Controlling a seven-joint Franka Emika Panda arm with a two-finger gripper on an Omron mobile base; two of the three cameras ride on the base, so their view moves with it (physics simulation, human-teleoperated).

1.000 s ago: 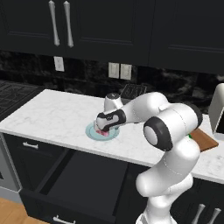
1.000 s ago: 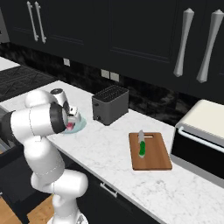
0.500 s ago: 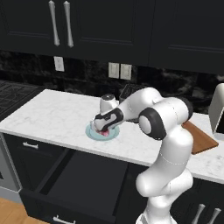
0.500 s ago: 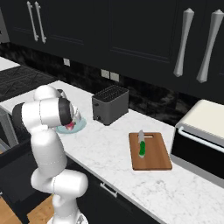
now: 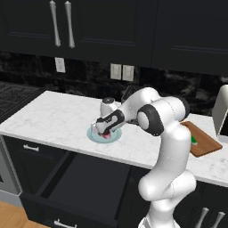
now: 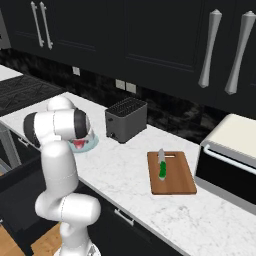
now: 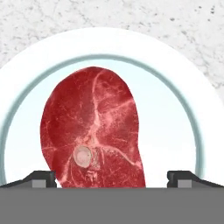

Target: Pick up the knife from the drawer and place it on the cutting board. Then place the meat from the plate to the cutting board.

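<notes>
Meat (image 7: 92, 131): flat red slab, pale pink marbling lines, small round whitish bone-like disc low in the middle; lies on plate (image 7: 183, 109), pale blue-green w/ darker ring inside a white rim. In left base view meat (image 5: 106, 135) peeks out red-pink under the hand, plate (image 5: 95, 136) on marble worktop (image 5: 53, 118) near front edge.

Tool (image 7: 112, 178) hangs right over the meat, tips spread wide either side of it, nothing between them, so released. In left base view tool (image 5: 105, 132) low over plate; contact w/ meat hard to judge, prob. just above.

Knife (image 6: 162, 167): green handle, short grey blade, lying lengthwise on cutting board (image 6: 180, 184), brown wood, slot hole at far short end. Board well apart from plate, to the arm's right. In left base view cutting board (image 5: 205, 143) partly behind the arm, green bit of knife (image 5: 193, 140) at arm's edge.

Drawer (image 5: 84, 178) pulled out below the plate, dark inside, silver bar handle at front.

No readable writing or brands anywhere.

Around: black slotted toaster (image 6: 126, 119) between plate and board, toward the wall; white-topped appliance (image 6: 231, 155) just beside board on far side; wall outlets (image 5: 121, 72); black upper cabinets (image 6: 165, 45) w/ silver handles; stove grates (image 6: 25, 92) at far left. Arm's elbow blocks most of plate (image 6: 90, 144) in right base view.
</notes>
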